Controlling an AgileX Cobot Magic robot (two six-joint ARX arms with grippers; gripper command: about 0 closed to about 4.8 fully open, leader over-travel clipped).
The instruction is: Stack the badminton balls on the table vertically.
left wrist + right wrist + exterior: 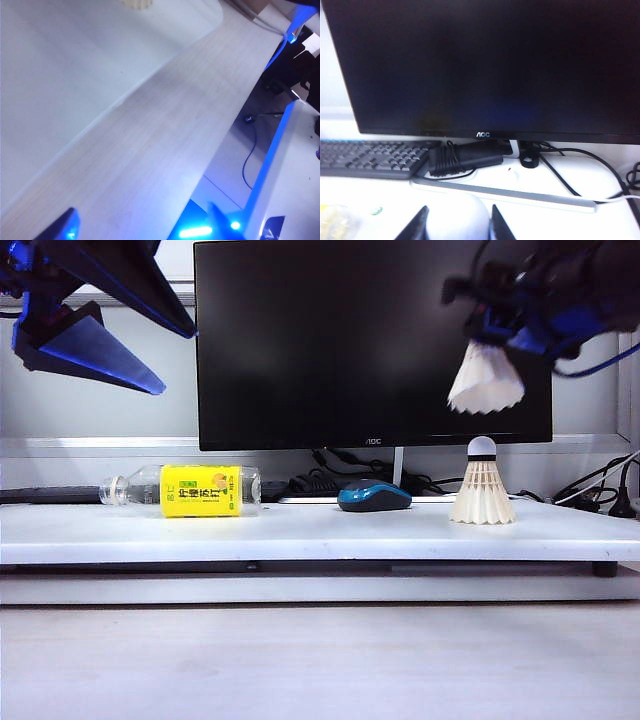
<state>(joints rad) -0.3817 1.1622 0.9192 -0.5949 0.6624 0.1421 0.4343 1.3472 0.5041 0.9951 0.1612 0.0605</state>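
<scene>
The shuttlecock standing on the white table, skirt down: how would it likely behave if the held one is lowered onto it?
The standing shuttlecock rests on its wide skirt, so it probably stays upright under a gentle, centered push. It looks light, so an off-center touch by the held shuttlecock in the right gripper could slide or tip it on the table. Its thin feathers likely flex.

A large black flat-screen monitor (372, 340) stood at the back, its screen dark. A clear plastic bottle with a yellow label (185, 490) lay on its side. A blue-and-black computer mouse (374, 496) sat nearby. A dark keyboard (372, 157) and bundled black cables (465, 157) lay under the monitor.
</scene>
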